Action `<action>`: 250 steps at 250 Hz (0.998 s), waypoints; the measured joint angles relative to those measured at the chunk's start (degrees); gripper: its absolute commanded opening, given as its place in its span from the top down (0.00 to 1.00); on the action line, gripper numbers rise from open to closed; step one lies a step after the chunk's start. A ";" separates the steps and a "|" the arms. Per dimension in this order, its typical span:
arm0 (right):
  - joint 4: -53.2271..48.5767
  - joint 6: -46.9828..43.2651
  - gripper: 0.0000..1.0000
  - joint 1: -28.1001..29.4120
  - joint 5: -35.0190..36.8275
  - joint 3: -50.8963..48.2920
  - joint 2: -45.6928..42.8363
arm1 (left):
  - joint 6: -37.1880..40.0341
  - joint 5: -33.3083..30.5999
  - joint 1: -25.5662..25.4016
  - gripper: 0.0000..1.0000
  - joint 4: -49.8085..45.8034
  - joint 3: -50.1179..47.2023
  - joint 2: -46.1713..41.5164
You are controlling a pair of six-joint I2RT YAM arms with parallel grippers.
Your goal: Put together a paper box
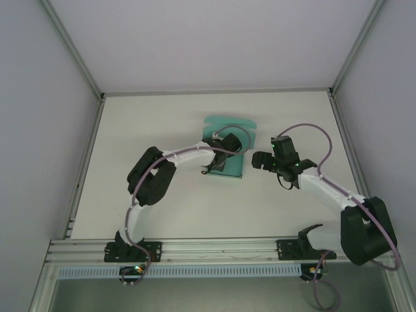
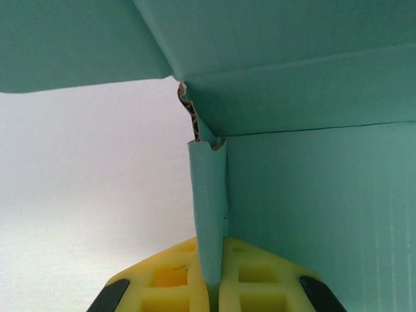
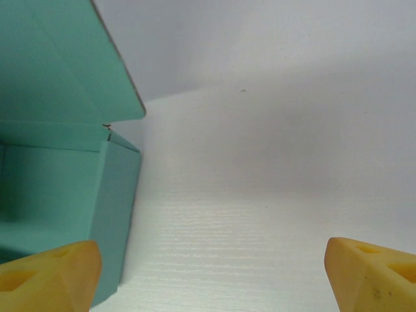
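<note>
My left claw (image 2: 213, 289) pinches a flap of the paper box (image 2: 312, 208), my right claw (image 3: 211, 273) gapes wide, box at its left.

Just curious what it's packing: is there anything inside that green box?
Where the right wrist camera looks in, the paper box is bare teal card inside. From above, the left pincer, shut on a wall, and its arm cover the rest.

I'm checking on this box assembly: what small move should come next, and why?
Probably bring the right end effector leftward to the side wall of the paper box. It is open and clear of the box, while the left end effector is shut on a thin card wall, holding it, and the lid flap stands open.
</note>
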 measured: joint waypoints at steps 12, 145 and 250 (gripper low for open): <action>-0.02 -0.02 0.10 -0.35 0.00 -0.63 -1.31 | 0.02 0.26 0.31 1.00 -0.76 0.55 0.28; -0.26 -1.07 0.10 -1.33 -0.87 -1.73 -5.33 | 1.64 3.93 0.24 0.53 -1.53 -0.31 -0.79; -0.44 -2.47 0.08 -1.60 -3.63 -1.73 -7.19 | 3.48 9.22 0.15 0.22 1.90 -3.65 -11.47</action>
